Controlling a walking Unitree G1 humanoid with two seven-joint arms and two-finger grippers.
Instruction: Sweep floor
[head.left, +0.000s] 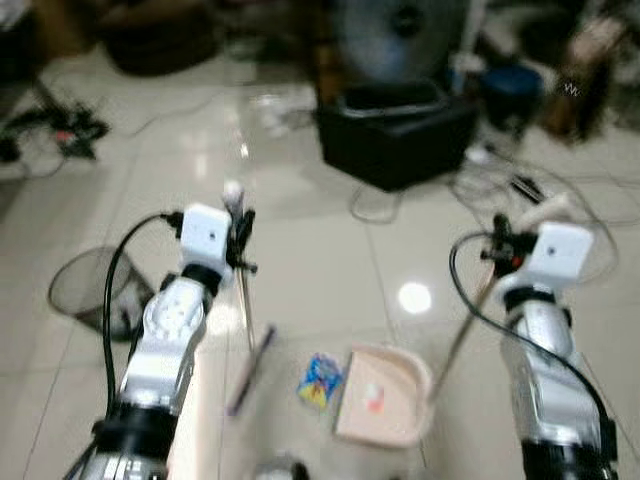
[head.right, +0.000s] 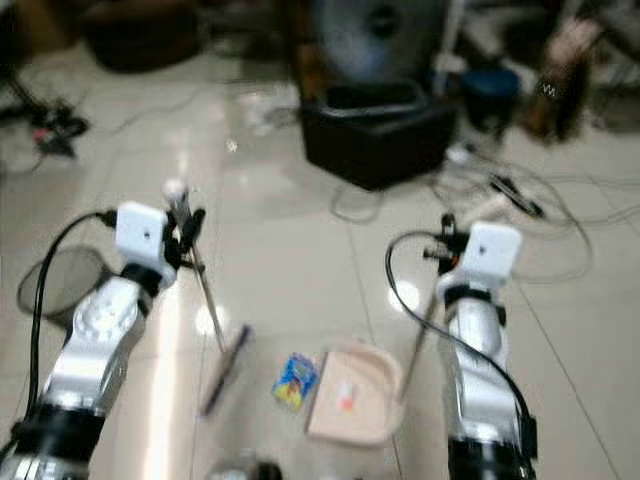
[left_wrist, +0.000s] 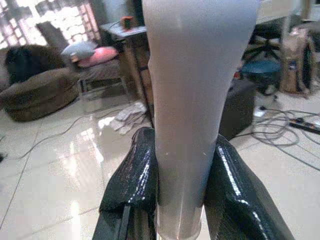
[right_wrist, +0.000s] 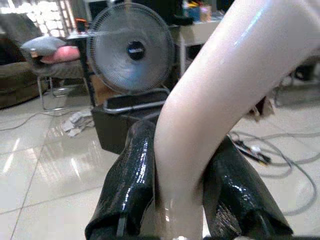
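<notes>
My left gripper (head.left: 240, 236) is shut on the grey broom handle (left_wrist: 196, 100), with a black finger (left_wrist: 132, 182) on each side. The broom's thin pole slants down to its dark head (head.left: 250, 368) on the tiled floor. A cream dustpan handle (right_wrist: 210, 115) is clamped in my right gripper (head.left: 503, 246), which is shut on it. The pinkish dustpan (head.left: 388, 400) rests on the floor between the arms, with a small orange scrap (head.left: 373, 397) inside. A blue and yellow wrapper (head.left: 320, 380) lies between the broom head and the dustpan.
A black mesh waste basket (head.left: 95, 290) stands at my left. Ahead are a black box (head.left: 400, 135) with a fan (head.left: 400, 35) behind it, and loose cables (head.left: 540, 190) at the right. More cables (head.left: 60, 130) lie far left, near a brown beanbag (head.left: 160, 40).
</notes>
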